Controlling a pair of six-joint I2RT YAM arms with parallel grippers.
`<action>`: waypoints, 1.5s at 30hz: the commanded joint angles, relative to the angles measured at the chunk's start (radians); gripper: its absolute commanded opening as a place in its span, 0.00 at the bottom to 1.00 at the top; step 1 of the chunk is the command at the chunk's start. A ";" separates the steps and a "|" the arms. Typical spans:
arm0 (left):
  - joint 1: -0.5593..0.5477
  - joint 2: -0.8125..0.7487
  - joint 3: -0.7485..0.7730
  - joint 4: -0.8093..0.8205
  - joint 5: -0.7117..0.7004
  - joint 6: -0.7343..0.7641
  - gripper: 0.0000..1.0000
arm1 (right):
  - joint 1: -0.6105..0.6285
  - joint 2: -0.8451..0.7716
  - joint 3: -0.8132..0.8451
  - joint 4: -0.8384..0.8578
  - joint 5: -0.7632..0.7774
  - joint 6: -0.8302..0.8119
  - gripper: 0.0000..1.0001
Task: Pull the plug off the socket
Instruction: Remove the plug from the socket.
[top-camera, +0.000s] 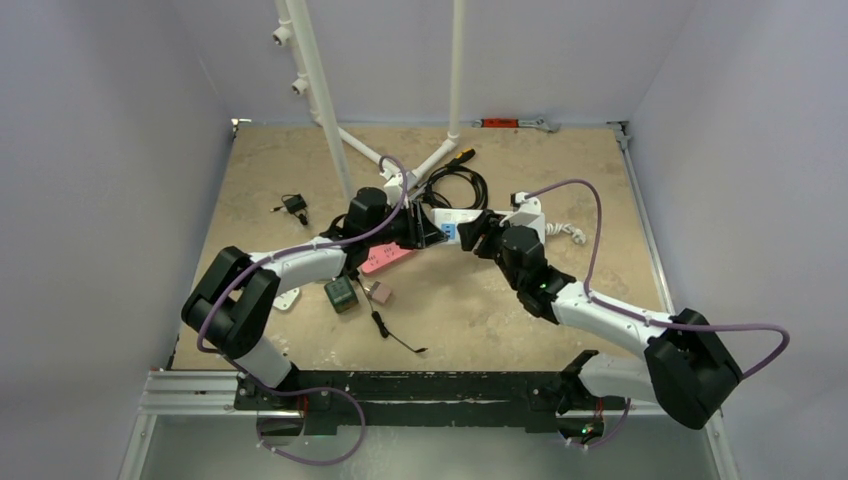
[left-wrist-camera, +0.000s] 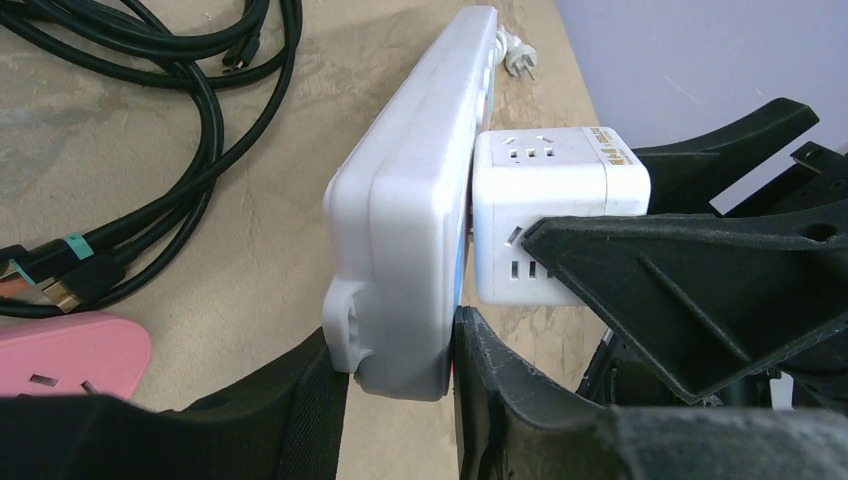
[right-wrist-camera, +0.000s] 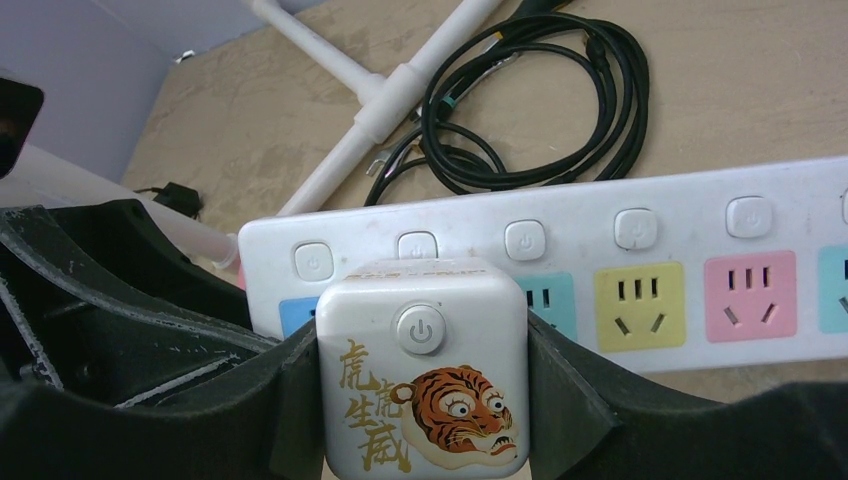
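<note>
I have the left gripper (left-wrist-camera: 395, 385) closed part-way on the left end of the white power strip (left-wrist-camera: 400, 220). The right gripper (right-wrist-camera: 422, 420) clamps both sides of the cube plug (left-wrist-camera: 540, 180), which is seated in the strip's second socket from the left, mid-table toward the far side.

Risk: the left hold covers only the strip's end, so a hard pull may drag the strip free. An off-axis pull may jam the pins.

The cube is glossy white, with a power button and a tiger sticker.
</note>
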 joint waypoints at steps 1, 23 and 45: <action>-0.025 0.010 -0.014 -0.131 -0.019 0.121 0.00 | -0.057 0.001 -0.012 0.010 0.087 0.075 0.00; -0.034 0.049 -0.010 -0.128 -0.023 0.119 0.00 | 0.316 0.151 0.199 -0.240 0.720 0.044 0.00; -0.046 0.059 -0.001 -0.165 -0.057 0.137 0.00 | -0.053 0.077 0.051 -0.028 0.031 0.044 0.00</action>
